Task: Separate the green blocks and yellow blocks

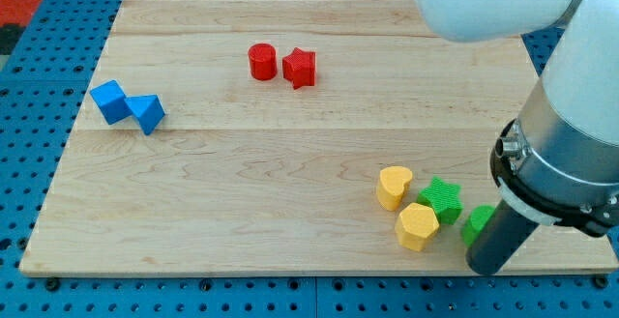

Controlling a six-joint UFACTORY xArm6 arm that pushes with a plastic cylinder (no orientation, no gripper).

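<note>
Crowding: you are seeing yellow heart (394, 187), yellow hexagon (417, 226), green star (444, 197) near board's bottom edge (290, 272).
Tip: my tip (486, 265) (no fingers, holding nothing) is touching second green block (477, 224).
Room: lying leftward.

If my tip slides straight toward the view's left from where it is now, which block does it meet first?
Probably the yellow hexagon. My tip sits beside the partly hidden green block, lower than it; depth is unclear.

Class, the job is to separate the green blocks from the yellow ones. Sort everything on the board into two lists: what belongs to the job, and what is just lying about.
Belongs to the job:
yellow heart block
yellow hexagon block
green star block
green block, partly hidden
my tip

Just lying about:
red cylinder
red star block
blue cube
blue triangular block
</note>
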